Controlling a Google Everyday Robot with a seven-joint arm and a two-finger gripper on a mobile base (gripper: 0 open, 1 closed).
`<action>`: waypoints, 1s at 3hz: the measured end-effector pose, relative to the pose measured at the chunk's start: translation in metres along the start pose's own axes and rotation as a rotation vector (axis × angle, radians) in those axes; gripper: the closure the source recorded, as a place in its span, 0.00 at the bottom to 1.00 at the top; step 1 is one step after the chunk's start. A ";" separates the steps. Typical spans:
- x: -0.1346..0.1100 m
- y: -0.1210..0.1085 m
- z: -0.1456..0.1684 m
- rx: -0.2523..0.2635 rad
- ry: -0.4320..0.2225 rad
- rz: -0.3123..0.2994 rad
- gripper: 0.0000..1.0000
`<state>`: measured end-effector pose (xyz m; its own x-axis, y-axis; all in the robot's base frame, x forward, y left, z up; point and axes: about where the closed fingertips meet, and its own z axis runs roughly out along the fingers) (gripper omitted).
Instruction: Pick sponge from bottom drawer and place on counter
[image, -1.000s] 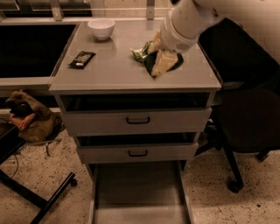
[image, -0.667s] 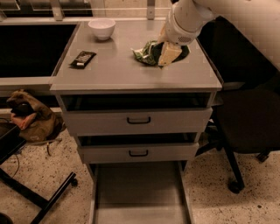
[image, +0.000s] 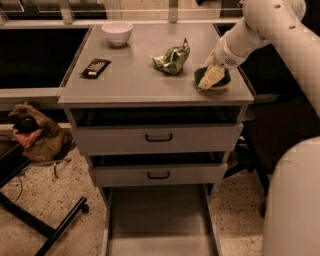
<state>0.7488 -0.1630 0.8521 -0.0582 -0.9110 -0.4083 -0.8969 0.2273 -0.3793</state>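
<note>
The arm (image: 260, 27) is a thick, smooth, off-white tube with rounded joints. The gripper is pale cream and wedge-shaped, and sits at the right front of the counter (image: 135, 75). Well below the gripper, a broad white cylindrical segment (image: 292, 200) fills the corner.

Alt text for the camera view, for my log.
The gripper is down on the sponge at the right front corner of the counter. A snack bag, a candy bar and a white bowl also sit on the counter. Below, the bottom drawer stands pulled out.
</note>
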 end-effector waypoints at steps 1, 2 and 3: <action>0.000 0.000 0.000 -0.008 -0.004 0.005 1.00; 0.000 0.000 0.000 -0.008 -0.004 0.005 0.81; 0.000 0.000 0.000 -0.008 -0.004 0.005 0.58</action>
<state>0.7490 -0.1632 0.8526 -0.0609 -0.9083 -0.4138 -0.9000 0.2292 -0.3708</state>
